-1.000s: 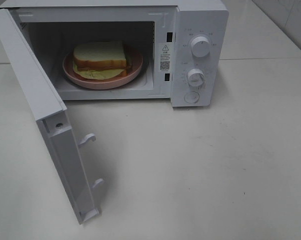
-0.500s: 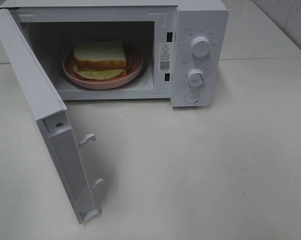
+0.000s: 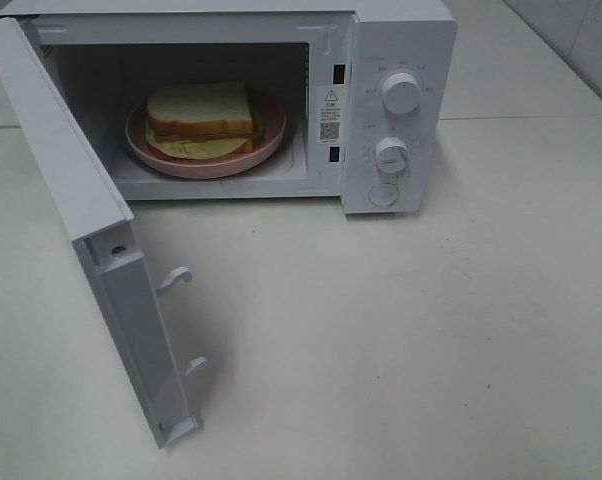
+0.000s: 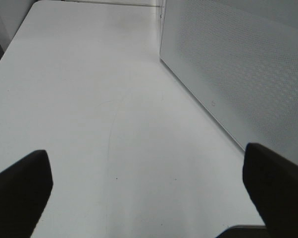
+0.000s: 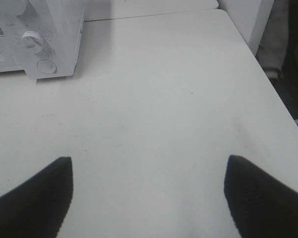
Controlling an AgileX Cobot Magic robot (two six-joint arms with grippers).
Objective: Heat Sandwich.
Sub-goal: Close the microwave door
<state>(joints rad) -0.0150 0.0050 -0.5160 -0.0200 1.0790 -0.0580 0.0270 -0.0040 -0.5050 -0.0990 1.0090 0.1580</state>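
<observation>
While the left claw (image 4: 146, 173) and the right claw (image 5: 149, 193) are seen spread wide and empty over the table (image 3: 431, 330), the door (image 3: 131, 330) is found swung open. Beyond it, inside the microwave (image 3: 401, 60), the sandwich (image 3: 199, 105) is seated on its pink plate (image 3: 206, 170). Soft, light bread is judged easily crushed; the plate's near rim is best gripped instead and kept level.
</observation>
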